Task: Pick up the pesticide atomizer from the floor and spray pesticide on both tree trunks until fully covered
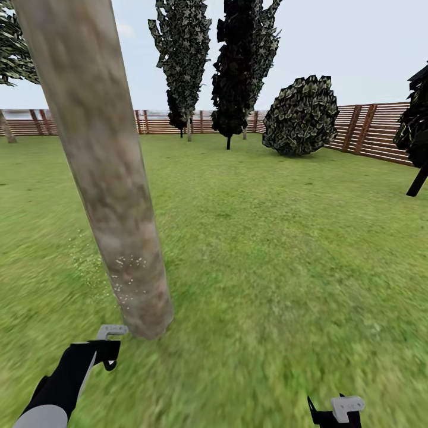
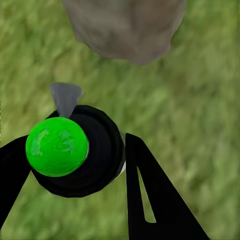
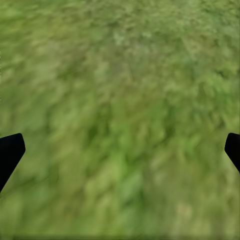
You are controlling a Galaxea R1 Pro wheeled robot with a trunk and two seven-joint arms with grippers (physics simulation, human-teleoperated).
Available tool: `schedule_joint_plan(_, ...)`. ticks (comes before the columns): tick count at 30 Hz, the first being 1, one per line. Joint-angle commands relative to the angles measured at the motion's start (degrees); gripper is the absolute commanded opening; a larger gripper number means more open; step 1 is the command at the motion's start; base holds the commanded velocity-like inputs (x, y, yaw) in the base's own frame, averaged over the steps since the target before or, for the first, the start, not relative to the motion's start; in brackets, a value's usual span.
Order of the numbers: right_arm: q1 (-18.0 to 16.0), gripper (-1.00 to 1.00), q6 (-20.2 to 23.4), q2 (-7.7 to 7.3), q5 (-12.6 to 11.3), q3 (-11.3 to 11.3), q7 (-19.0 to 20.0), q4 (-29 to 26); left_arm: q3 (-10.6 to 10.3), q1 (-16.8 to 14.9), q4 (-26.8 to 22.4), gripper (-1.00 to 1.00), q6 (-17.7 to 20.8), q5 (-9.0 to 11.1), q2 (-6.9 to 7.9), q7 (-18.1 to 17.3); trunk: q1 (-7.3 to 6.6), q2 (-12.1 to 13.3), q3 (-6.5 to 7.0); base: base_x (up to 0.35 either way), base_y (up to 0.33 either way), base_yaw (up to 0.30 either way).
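While the head view is looking over the lawn (image 1: 267,249), the left gripper (image 1: 107,348) is hovering just beside the base of a thick tree trunk (image 1: 107,178), where whitish pesticide speckles (image 1: 128,279) are showing. In the left wrist view, the fingers (image 2: 155,200) are clamping the pesticide atomizer (image 2: 75,150), its grey nozzle facing the trunk. In the right wrist view, the right gripper (image 3: 120,152) is hanging wide apart over grass.

Black left arm (image 1: 71,371) with pale grey forearm shell; wedge-shaped jaws, black to the tips.
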Motion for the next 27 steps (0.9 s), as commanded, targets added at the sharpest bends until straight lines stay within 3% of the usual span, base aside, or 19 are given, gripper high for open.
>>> schedule_joint_plan(1,0.0,1.00,0.0,0.00,0.0,0.0,0.0,0.0,-0.3,0.0,-0.1,-1.00,0.1,-0.3,0.00,0.0,0.00,0.0,0.00,0.000,0.000,0.000)
schedule_joint_plan(12,0.0,1.00,0.0,0.00,0.0,0.0,0.0,-0.1,0.2,0.0,3.5,-1.00,0.0,0.1,-0.28,3.1,0.00,0.0,0.00,0.000,0.000,0.000)
schedule_joint_plan(15,0.0,1.00,0.0,0.00,-0.1,0.0,0.0,-0.1,0.1,-0.1,3.1,-1.00,0.0,0.0,-1.96,3.2,0.00,0.0,0.00,0.028,-0.041,0.000)
schedule_joint_plan(17,0.0,1.00,0.0,0.00,0.0,0.0,0.0,-0.1,0.3,-0.1,1.9,-1.00,0.0,-0.1,-2.74,3.2,0.00,0.0,0.00,0.131,-0.198,0.000)
schedule_joint_plan(27,0.0,1.00,0.0,0.00,-0.1,0.0,0.0,-0.1,0.4,-0.1,1.4,-1.00,0.1,0.0,-2.93,3.2,0.00,0.0,0.00,0.111,-0.249,0.000)
